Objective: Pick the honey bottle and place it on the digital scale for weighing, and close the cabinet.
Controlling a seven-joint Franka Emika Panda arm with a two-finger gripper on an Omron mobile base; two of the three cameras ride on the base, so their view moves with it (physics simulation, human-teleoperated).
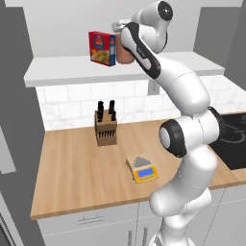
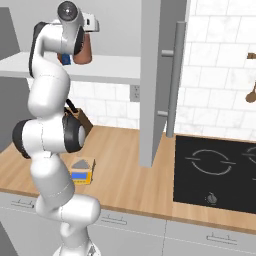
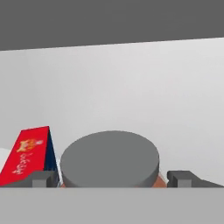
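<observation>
A: Claw (image 3: pixel 111 178) spread wide around honey bottle (image 3: pixel 109 159) on cabinet shelf (image 1: pixel 62 69), gripping nothing yet.

B: Cereal box (image 1: pixel 102 48) just beside. Could tip it, or lose the bottle, closing off-centre. Digital scale (image 1: pixel 142 168) far below on tabletop (image 1: pixel 72 168).

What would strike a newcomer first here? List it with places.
The white arm reaches up to the cabinet shelf, its open tool straddling the grey-lidded reddish-brown honey jar beside the red and blue cereal box. Below, a small yellow-orange digital scale waits on the wooden counter.
</observation>
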